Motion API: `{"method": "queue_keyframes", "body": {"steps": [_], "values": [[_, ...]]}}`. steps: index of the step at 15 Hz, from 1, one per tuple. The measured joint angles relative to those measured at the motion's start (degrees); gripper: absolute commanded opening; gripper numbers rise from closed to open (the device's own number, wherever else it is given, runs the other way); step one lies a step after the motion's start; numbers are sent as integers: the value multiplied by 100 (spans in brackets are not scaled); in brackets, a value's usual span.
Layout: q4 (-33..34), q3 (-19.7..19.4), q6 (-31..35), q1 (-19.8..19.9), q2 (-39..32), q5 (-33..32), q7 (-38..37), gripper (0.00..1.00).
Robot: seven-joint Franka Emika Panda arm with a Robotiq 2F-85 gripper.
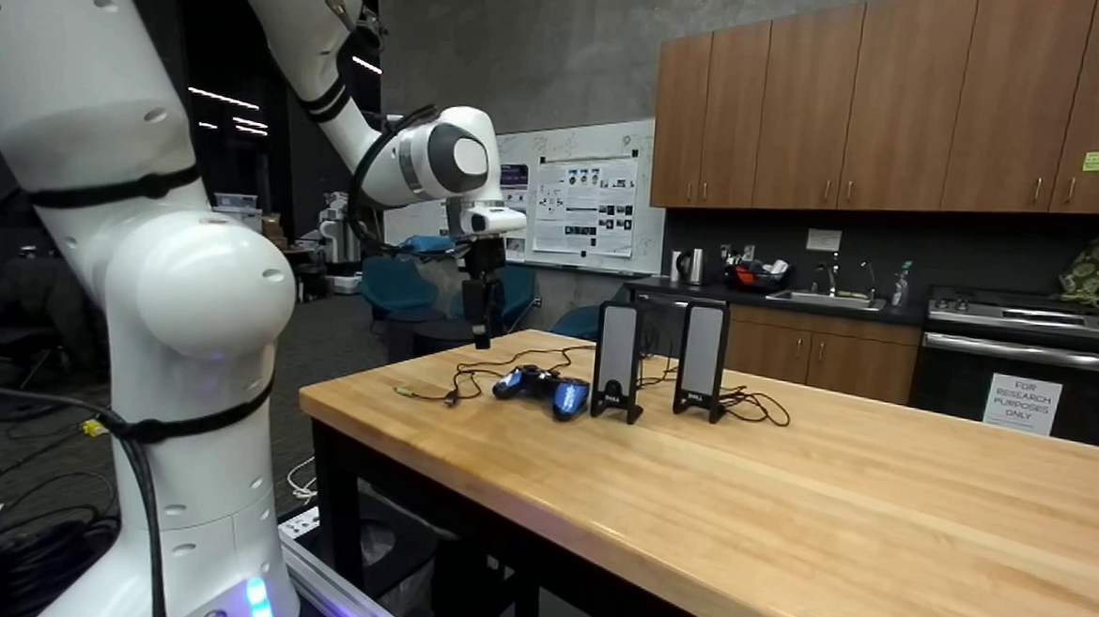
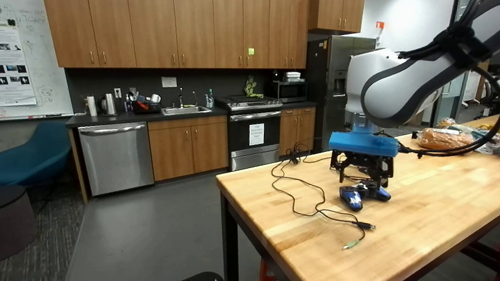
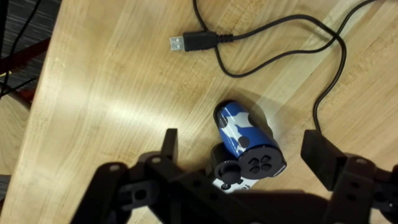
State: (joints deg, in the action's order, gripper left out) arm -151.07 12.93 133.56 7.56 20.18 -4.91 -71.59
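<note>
My gripper (image 3: 241, 138) is open and empty, its two black fingers spread wide in the wrist view. A blue, white and black game controller (image 3: 239, 127) lies on the wooden table below, showing between the fingers; its lower part is hidden by the gripper. In an exterior view the gripper (image 1: 482, 341) hangs above the table, apart from the controller (image 1: 570, 399). In an exterior view the gripper (image 2: 363, 181) appears just above and behind the controller (image 2: 351, 199). A black cable with a USB plug (image 3: 200, 41) lies near the controller.
Two black and grey speakers (image 1: 616, 357) stand upright beside the controller; they are not clearly visible in the other views. A green audio plug (image 2: 352, 245) lies near the table's end. Plastic-wrapped items (image 2: 445, 139) lie farther along the table (image 1: 783, 509). The table's edge shows in the wrist view.
</note>
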Motion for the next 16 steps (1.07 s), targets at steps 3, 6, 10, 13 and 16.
{"method": "queue_keyframes", "body": {"steps": [3, 6, 10, 13, 16], "values": [[55, -148, 0, 87, -70, -248, -334, 100], [116, -254, 9, 142, -199, -422, -712, 100], [237, -369, 49, 159, -459, -632, -1274, 100], [335, -468, 108, 158, -673, -706, -1639, 100], [441, -576, 168, 155, -870, -709, -1946, 100]]}}
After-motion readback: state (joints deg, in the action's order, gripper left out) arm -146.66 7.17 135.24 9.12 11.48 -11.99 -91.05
